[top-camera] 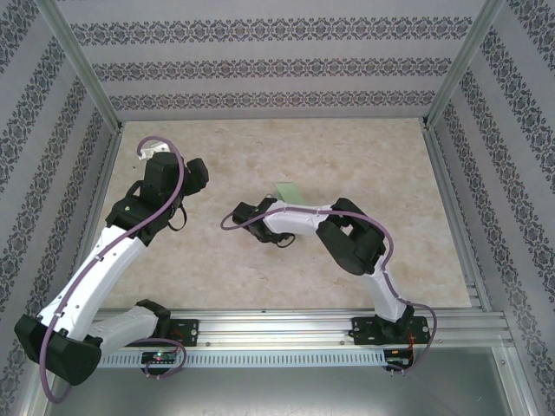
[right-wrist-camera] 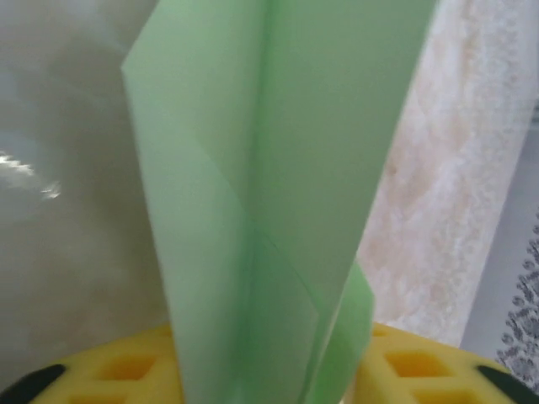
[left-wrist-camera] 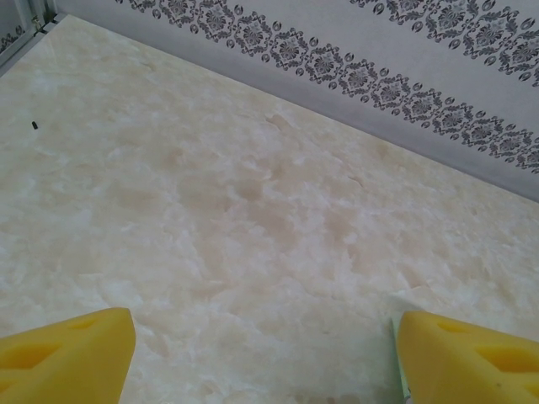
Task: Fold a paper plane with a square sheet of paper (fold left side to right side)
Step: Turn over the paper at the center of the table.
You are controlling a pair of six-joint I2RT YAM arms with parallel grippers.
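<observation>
The sheet of paper is pale mint green and folded into layers with a centre crease. In the right wrist view it stands up between my right gripper's yellow fingers, which sit apart on either side of it. From above, a small green corner of the paper shows just beyond the right gripper, which is low over the middle of the table. My left gripper is off to the left. In its wrist view the left gripper is open, with bare table between its yellow fingers.
The beige marbled table is walled by patterned panels at the back and sides. A metal rail with both arm bases runs along the near edge. A tiny dark speck lies on the table at far left.
</observation>
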